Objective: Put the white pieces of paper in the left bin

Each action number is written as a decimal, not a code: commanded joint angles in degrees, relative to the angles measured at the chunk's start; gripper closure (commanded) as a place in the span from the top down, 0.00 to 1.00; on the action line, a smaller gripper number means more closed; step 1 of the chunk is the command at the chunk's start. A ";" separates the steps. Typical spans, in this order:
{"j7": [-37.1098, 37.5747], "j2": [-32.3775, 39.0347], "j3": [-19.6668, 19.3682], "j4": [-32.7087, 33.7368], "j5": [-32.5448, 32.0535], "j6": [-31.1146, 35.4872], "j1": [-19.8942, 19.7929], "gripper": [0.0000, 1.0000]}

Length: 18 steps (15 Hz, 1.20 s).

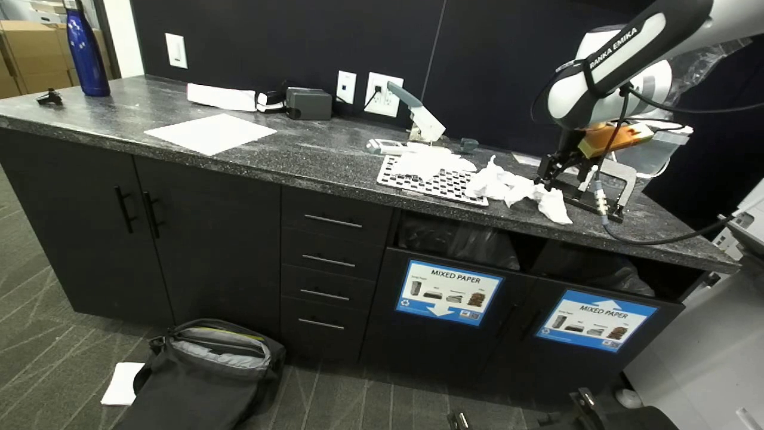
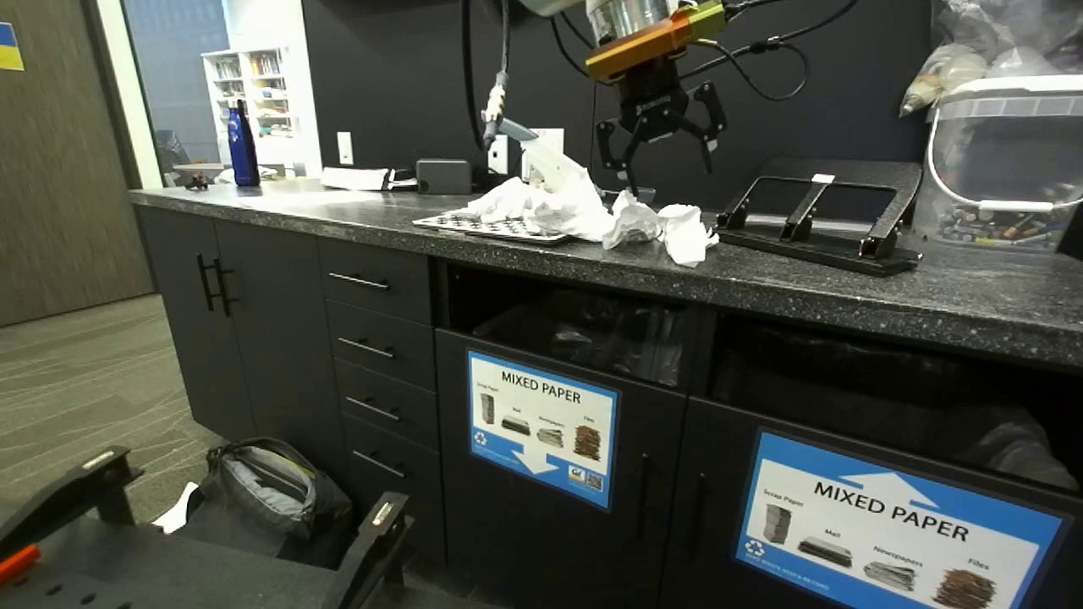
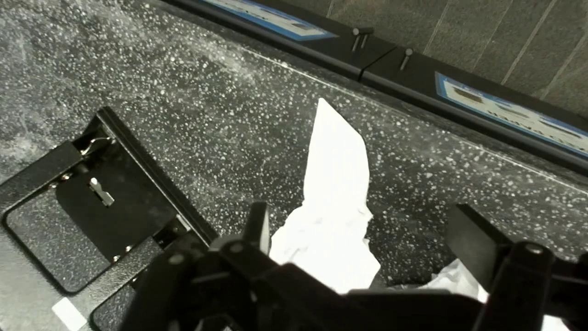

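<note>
White pieces of paper [image 1: 498, 182] lie on the speckled countertop [image 1: 334, 156], higher than the left bin [image 2: 539, 526] — crumpled, uneven in outline, some heaped over a black-dotted sheet [image 1: 433, 186], others beside it. In the wrist view, the nearest scrap [image 3: 337, 184] tapers to a point toward the countertop's edge; its other end is creased and ragged, brightness hiding finer detail. Gripper [image 2: 670, 179] hangs by the paper — its jaws stand wide apart.

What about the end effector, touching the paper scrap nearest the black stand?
Apart: an exterior view shows dark background between the end effector and that scrap.
</note>
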 commanded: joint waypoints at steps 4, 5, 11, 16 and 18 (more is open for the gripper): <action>-13.31 8.93 5.85 12.59 9.35 -6.75 -9.79 1.00; -15.64 9.87 6.94 13.74 11.33 -6.70 -11.24 1.00; -24.13 14.27 12.00 19.58 19.78 -9.11 -16.60 1.00; -25.09 16.96 12.74 21.36 21.39 -10.03 -17.11 1.00; -24.72 17.84 12.62 21.69 21.16 -9.06 -17.01 0.75</action>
